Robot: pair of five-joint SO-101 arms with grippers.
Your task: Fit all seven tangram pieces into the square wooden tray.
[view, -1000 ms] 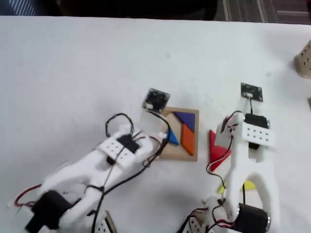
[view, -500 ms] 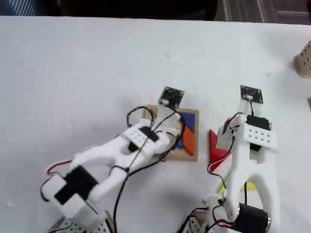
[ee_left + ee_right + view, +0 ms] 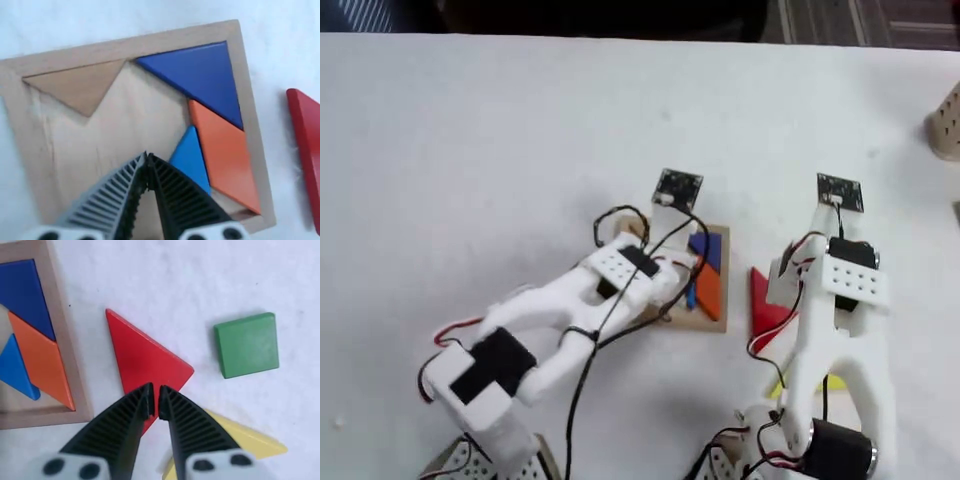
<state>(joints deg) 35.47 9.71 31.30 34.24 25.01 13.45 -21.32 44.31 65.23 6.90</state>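
Four pieces sit in the tray (image 3: pixel 125 47): the dark blue triangle (image 3: pixel 200 75), the orange slanted piece (image 3: pixel 225 150), the small light blue triangle (image 3: pixel 190 157) and a wood-coloured triangle (image 3: pixel 80 87). The red triangle (image 3: pixel 142 360), green square (image 3: pixel 247 345) and yellow triangle (image 3: pixel 245 437) are out on the surface (image 3: pixel 470 150).

The left claw (image 3: pixel 147 162) is clenched on nothing, low over the bare tray floor, just beside the light blue triangle. The right claw (image 3: pixel 155 397) is pinched together too, empty, over the red triangle's edge.

My worry is that one sloppy nudge from the left claw knocks the light blue piece askew or slides the whole tray. And the right one can only shove the flat red piece unless it opens first.

No readable writing on any piece or the tray.
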